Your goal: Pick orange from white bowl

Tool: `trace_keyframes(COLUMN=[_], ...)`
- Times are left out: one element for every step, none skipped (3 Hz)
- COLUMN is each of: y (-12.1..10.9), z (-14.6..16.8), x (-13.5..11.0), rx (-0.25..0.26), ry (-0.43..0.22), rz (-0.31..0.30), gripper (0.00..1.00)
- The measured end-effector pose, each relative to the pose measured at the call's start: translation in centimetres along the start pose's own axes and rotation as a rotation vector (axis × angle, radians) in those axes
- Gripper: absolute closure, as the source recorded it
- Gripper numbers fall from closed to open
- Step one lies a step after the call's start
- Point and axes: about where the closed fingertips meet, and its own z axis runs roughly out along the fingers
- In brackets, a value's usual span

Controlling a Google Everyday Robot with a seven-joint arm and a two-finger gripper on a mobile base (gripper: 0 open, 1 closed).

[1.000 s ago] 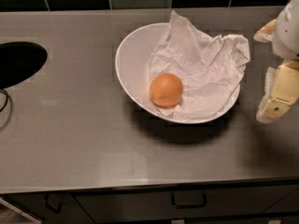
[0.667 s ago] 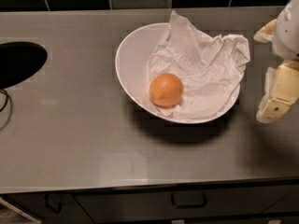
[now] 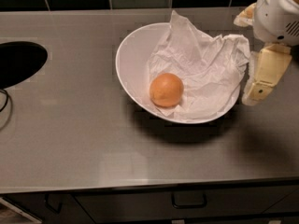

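Grey counter, gripper beside white bowl

Steep overhead view of counter, fingers right

Gripper, right edge of view: cream-yellow, flat-sided, tapering to a paler rounded tip. Housing above it is rounded, glossy white, with short dark slots on its lower right.
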Motion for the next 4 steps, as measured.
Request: trace_keyframes(y=[-2.0, -2.8, -3.1, -3.1], z=[1.2, 3.5, 6.5, 6.5], x=[-3.5, -6.0, -6.6, -6.6], rx=[-0.011, -0.043, -0.09, -0.09], ry=[-0.04, -0.073, -0.113, -0.114], rz=[-0.117, -0.206, -0.235, -0.236], gripper=[0.0, 0.0, 0.0, 0.0])
